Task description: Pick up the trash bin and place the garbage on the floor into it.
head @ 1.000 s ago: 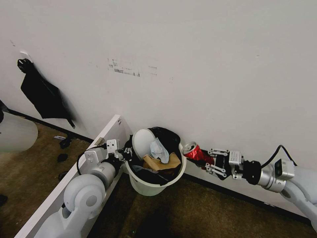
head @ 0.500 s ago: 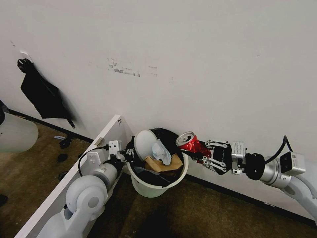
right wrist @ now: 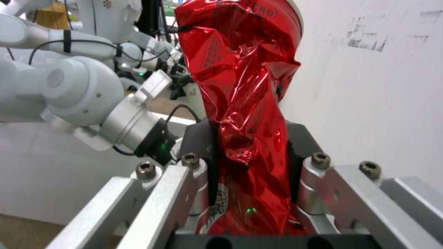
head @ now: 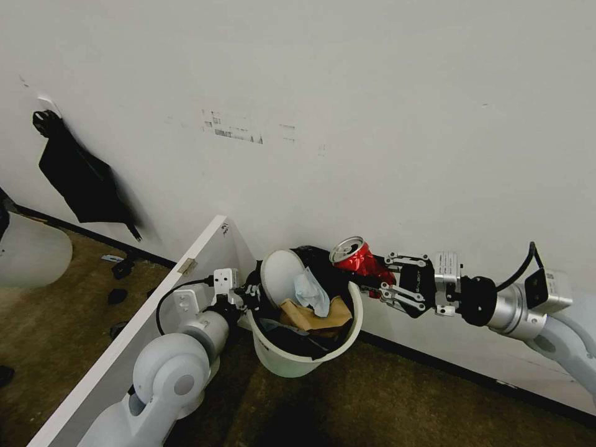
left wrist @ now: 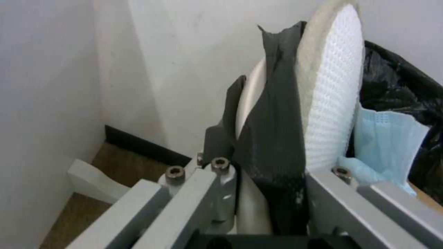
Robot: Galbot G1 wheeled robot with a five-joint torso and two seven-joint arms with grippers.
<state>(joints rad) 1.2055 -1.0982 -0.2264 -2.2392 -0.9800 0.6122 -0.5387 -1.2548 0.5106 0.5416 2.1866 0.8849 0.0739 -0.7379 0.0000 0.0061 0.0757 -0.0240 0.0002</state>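
Nearest me, my left hand (head: 251, 292) pinches the rim of the trash bin (head: 292, 363), lifted clear of the floor (head: 385, 397), apparently. Inside lie a white slipper (head: 279, 276), blue mask (head: 310, 292) and tan paper (head: 310, 315). Beyond, my right hand (head: 382, 282) clamps the crushed red can (head: 357, 257) (over the bin's far rim), by the wall (head: 372, 124).

A robot lab or test room: other white robot arms (right wrist: 69, 86) with cables stand behind, bare scuffed wall (head: 372, 124), carpet (head: 385, 397), black skirting (head: 472, 375).
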